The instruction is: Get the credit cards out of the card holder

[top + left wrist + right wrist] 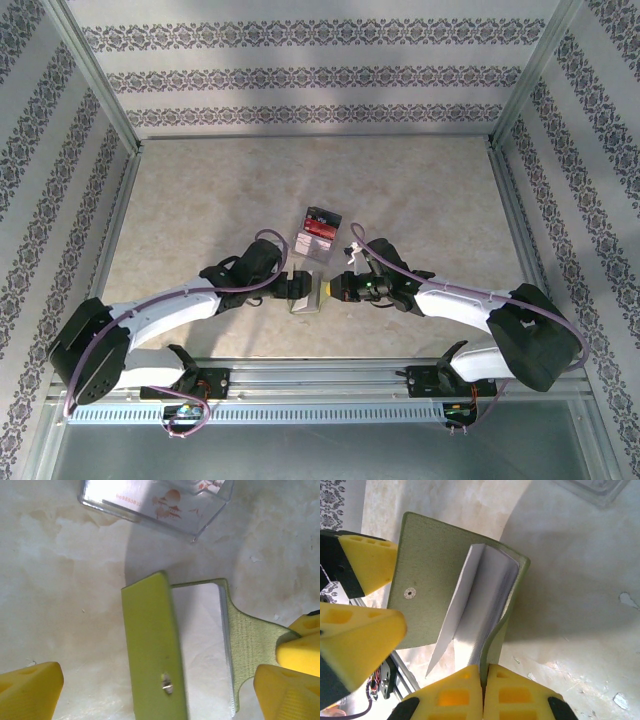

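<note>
We see the card holder (308,300) half open between our two grippers, on the counter (200,200).
The right gripper (482,672) has its jaws pinching the holder's green edge; the left gripper (159,680) has jaws spread around the snap flap, perhaps not touching; a clear box (320,225) lies just beyond.

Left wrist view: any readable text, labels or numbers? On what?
Clear box: row of small red digits, too blurred to read; red drawings beside them, no words.
Card holder: no text, just a metal snap.
</note>
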`<action>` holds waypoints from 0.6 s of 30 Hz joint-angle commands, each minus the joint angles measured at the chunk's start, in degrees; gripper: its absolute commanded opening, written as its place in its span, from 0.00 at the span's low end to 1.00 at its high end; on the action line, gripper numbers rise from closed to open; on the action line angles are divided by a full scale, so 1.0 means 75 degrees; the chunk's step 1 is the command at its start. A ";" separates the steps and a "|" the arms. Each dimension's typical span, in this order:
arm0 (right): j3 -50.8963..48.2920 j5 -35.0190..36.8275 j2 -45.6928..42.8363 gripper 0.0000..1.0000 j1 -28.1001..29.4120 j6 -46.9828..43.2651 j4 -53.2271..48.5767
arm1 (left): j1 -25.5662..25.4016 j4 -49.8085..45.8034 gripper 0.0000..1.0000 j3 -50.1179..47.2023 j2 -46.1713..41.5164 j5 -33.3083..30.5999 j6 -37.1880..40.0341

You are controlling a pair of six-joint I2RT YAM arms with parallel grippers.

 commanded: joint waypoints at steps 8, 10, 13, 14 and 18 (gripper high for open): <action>0.0163 -0.0118 -0.0019 0.00 -0.0034 -0.0138 0.0172 | 0.0084 0.0301 1.00 0.0027 0.0540 0.0579 0.0291; 0.0186 -0.0147 -0.0032 0.00 -0.0033 -0.0138 0.0202 | 0.0084 0.0294 1.00 0.0122 0.0746 0.0683 0.0373; 0.0199 -0.0160 -0.0064 0.00 -0.0033 -0.0144 0.0202 | 0.0075 0.0208 1.00 0.0274 0.1011 0.0751 0.0457; 0.0204 -0.0160 -0.0056 0.00 -0.0035 -0.0138 0.0202 | 0.0072 0.0197 1.00 0.0312 0.1078 0.0752 0.0475; 0.0210 -0.0160 -0.0044 0.00 -0.0025 -0.0138 0.0207 | -0.0007 0.0065 1.00 0.0499 0.1328 0.0672 0.0539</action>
